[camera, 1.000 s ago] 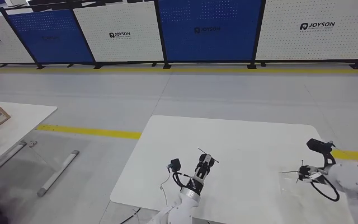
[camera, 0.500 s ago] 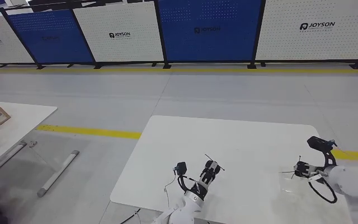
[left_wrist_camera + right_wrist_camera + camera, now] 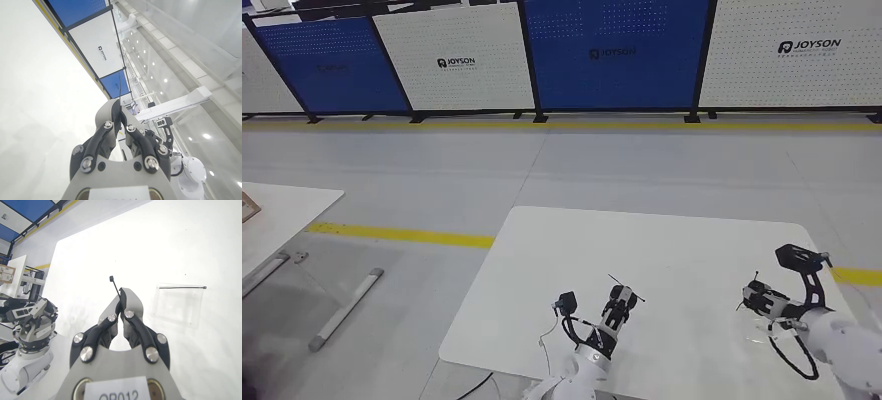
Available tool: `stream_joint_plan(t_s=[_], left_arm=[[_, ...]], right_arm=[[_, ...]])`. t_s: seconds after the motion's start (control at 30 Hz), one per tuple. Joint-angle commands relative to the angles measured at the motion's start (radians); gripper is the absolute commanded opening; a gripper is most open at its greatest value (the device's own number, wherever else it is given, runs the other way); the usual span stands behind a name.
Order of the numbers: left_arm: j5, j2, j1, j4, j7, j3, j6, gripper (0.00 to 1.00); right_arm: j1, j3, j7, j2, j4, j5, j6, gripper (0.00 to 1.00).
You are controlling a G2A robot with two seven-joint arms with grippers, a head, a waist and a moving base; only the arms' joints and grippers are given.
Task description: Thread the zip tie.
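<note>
Two tools over the white surface point(image 3: 672, 240), well apart: left tool point(image 3: 119, 106) pinches a black zip-tie strap point(image 3: 119, 85); right tool point(image 3: 120, 293) pinches a zip tie point(image 3: 115, 286) near its head

site: factory hall | cues: pegboard partitions point(image 3: 442, 85), yellow floor line point(image 3: 392, 234)

Three thin black zip ties point(image 3: 119, 85) point(image 3: 114, 285) point(image 3: 181, 287); two robot end effectors, left point(image 3: 118, 103) and right point(image 3: 121, 291); one clear plastic tray point(image 3: 177, 315); one white tabletop point(image 3: 151, 247).

The white bench point(image 3: 672, 250) carries a clear shallow tray point(image 3: 177, 306) near its right edge. A black zip tie point(image 3: 181, 287) lies along one tray rim.
</note>
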Motion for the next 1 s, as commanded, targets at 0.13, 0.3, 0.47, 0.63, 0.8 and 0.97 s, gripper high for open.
stream_joint_plan(t_s=[0.13,0.3,0.47,0.63,0.8,0.97], left_arm=[[0.054,-0.005,-0.009,0.025,0.027,0.01,0.007,0.0],[0.073,-0.019,-0.033,0.071,0.069,0.033,0.007,0.0],[0.074,-0.032,-0.046,0.096,0.098,0.048,-0.001,0.0],[0.064,-0.034,-0.048,0.101,0.096,0.05,-0.005,0.0],[0.064,-0.034,-0.048,0.101,0.096,0.05,-0.005,0.0],[0.064,-0.034,-0.048,0.101,0.096,0.05,-0.005,0.0]], right_arm=[[-0.054,-0.031,-0.165,-0.017,-0.032,0.044,0.0,0.0],[-0.162,-0.08,-0.382,-0.049,-0.119,0.064,0.0,0.0],[-0.204,-0.117,-0.416,-0.068,-0.156,0.086,0.0,0.0],[-0.204,-0.117,-0.416,-0.068,-0.156,0.086,0.0,0.0],[-0.205,-0.117,-0.42,-0.069,-0.153,0.089,0.0,0.0],[-0.238,-0.142,-0.556,-0.087,-0.141,0.143,0.0,0.0]])
